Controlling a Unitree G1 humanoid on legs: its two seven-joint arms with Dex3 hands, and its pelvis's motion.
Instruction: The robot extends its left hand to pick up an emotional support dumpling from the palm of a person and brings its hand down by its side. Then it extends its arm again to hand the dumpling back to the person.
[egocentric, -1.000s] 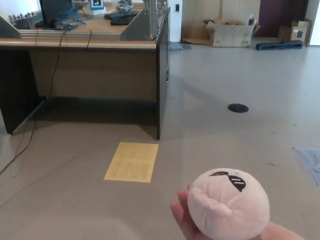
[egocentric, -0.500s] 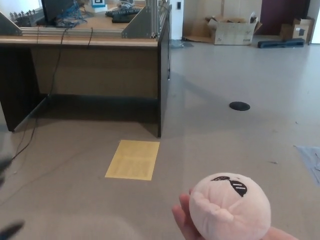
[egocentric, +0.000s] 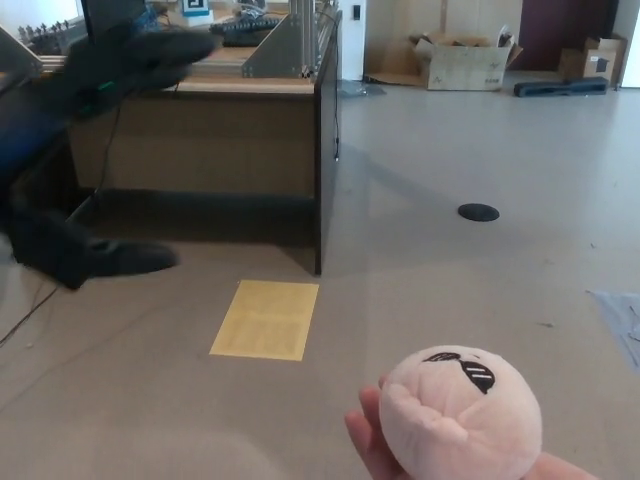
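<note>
One pink dumpling (egocentric: 461, 412), unlabelled, rests on a person's palm (egocentric: 372, 448). Left hand (egocentric: 95, 150): blurred, fingers spread, grasping nothing.

Pale pink plush dumpling (egocentric: 461, 411) resting on person's palm (egocentric: 372, 448).

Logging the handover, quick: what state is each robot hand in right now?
Left hand: open, fingers spread, holding nothing; the dumpling rests on the person's palm.
Right hand: not in view.
</note>
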